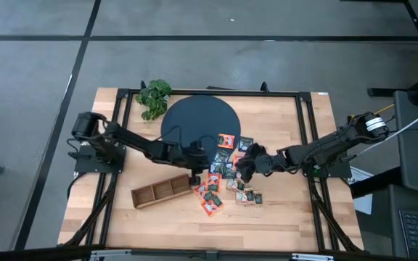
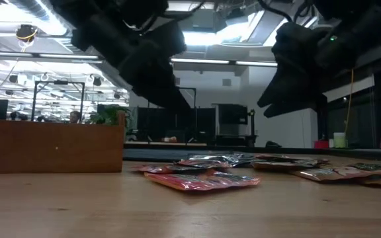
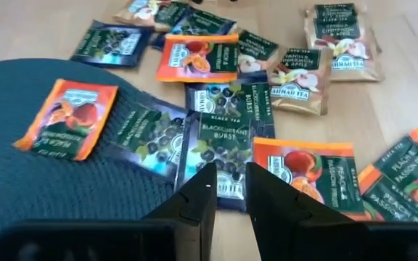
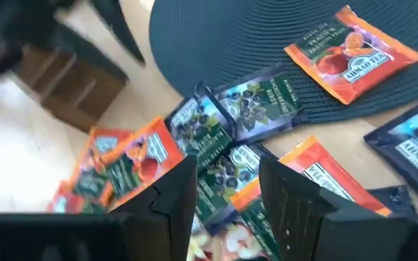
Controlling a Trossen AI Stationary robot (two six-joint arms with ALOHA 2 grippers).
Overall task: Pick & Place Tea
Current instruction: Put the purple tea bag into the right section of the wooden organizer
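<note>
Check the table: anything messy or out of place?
Yes. The tea sachets lie in a loose, overlapping heap beside the wooden tray, some lapping onto the dark disc. The tray's compartments look empty. Nothing looks torn or damaged.

You can read "BLACKCURRANT BURST" and "BLACK TEA" on the dark sachet ahead of the left hand's fingers. At its two o'clock, a tan sachet reads "AHMAD TEA". In the right wrist view, an orange sachet on the dark disc shows "AHMAD TEA".
</note>
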